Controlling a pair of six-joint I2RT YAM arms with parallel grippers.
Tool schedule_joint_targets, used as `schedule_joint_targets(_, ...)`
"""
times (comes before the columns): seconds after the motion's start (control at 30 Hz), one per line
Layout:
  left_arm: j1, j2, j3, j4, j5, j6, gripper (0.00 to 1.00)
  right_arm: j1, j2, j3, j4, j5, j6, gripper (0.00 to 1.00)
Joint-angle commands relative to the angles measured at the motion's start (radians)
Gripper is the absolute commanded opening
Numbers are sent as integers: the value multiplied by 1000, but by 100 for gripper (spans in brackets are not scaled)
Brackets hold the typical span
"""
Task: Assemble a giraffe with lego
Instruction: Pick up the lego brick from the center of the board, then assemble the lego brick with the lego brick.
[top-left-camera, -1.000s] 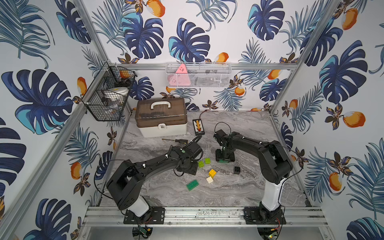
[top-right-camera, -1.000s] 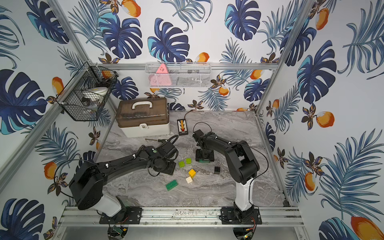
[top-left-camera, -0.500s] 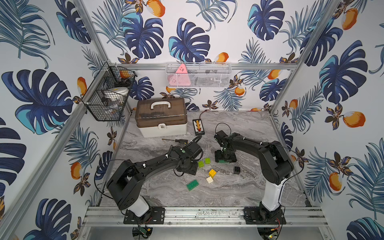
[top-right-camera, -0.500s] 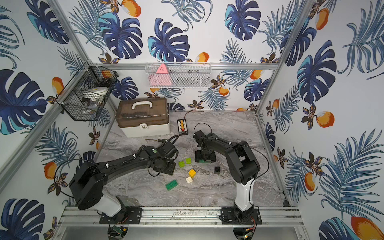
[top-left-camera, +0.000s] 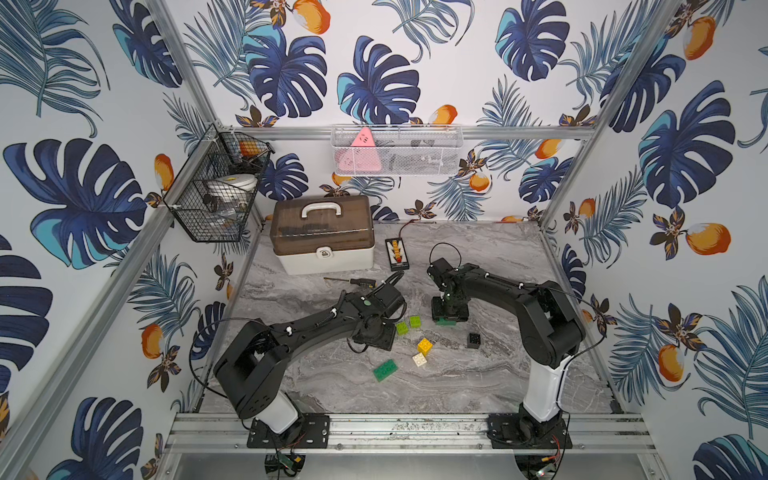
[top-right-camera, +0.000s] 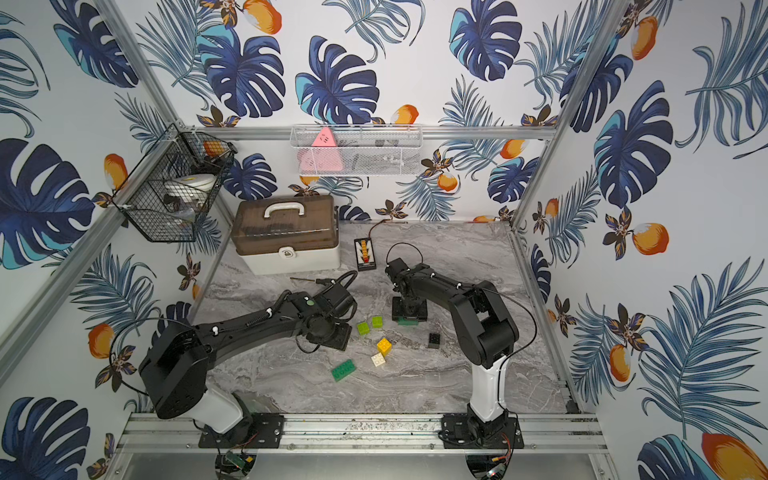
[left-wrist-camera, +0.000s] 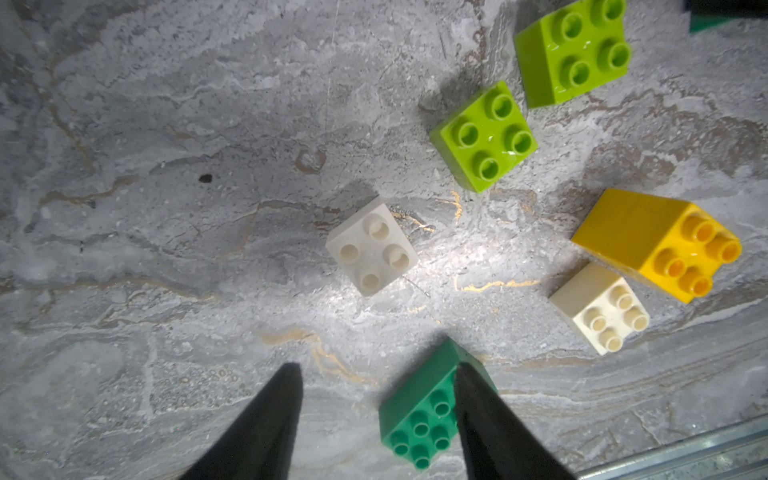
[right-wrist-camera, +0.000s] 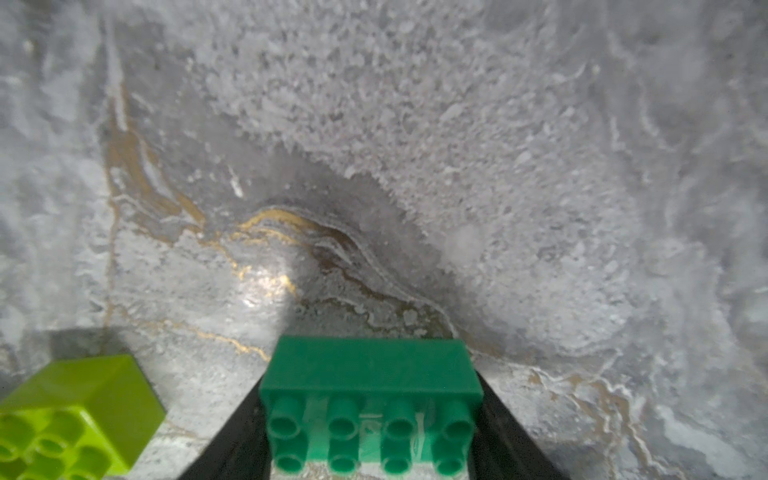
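Observation:
My right gripper (right-wrist-camera: 370, 378) is down at the table and shut on a long dark green brick (right-wrist-camera: 370, 365), one finger at each end; in both top views that brick (top-left-camera: 448, 322) (top-right-camera: 409, 321) peeks out under it. My left gripper (left-wrist-camera: 378, 368) (top-left-camera: 374, 334) hangs open above the table, holding nothing. Under it lie a white brick (left-wrist-camera: 372, 245) and a second dark green brick (left-wrist-camera: 419, 411) (top-left-camera: 384, 370), partly behind one finger. Two lime bricks (top-left-camera: 402, 328) (top-left-camera: 414, 321), a yellow brick (top-left-camera: 424, 345), another white brick (top-left-camera: 419, 359) and a black brick (top-left-camera: 473, 340) lie loose between the arms. No assembled giraffe shows.
A brown-lidded toolbox (top-left-camera: 324, 237) stands at the back left, with a small black device (top-left-camera: 397, 253) and a screwdriver (top-left-camera: 357, 281) near it. A wire basket (top-left-camera: 216, 187) and a mesh shelf (top-left-camera: 395, 149) hang on the walls. A metal rail (top-left-camera: 415, 428) runs along the front.
The right gripper's jaws have drawn in onto the ends of the long dark green brick. Both arms have stayed almost where they were.

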Motion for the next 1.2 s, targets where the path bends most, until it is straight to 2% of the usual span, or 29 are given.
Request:
schedule_joint_targets(0.0, 0, 4, 7, -1, -5, 2, 64, 2, -3, 4, -12, 12, -19, 54)
schedule_joint_targets(0.13, 2, 5, 4, 0, -5, 1, 64, 3, -29, 3, -30, 26, -52, 53)
schedule_joint_targets(0.27, 9, -1, 0, 3, 3, 9, 64, 25, -102, 12, -51, 23, -145, 52)
schedule_joint_targets(0.5, 103, -58, -68, 21, 70, 18, 64, 130, -190, 20, -129, -90, -320, 52)
schedule_joint_targets(0.63, 148, -114, -118, 28, 98, 14, 64, 195, -192, 29, -177, -126, -362, 53)
schedule_joint_targets(0.8, 155, -136, -144, 25, 117, 20, 64, 257, -171, 68, -238, -115, -397, 53)
schedule_joint_targets(1.17, 155, -171, -149, 6, 114, 20, 64, 267, -89, 122, -287, -66, -455, 54)
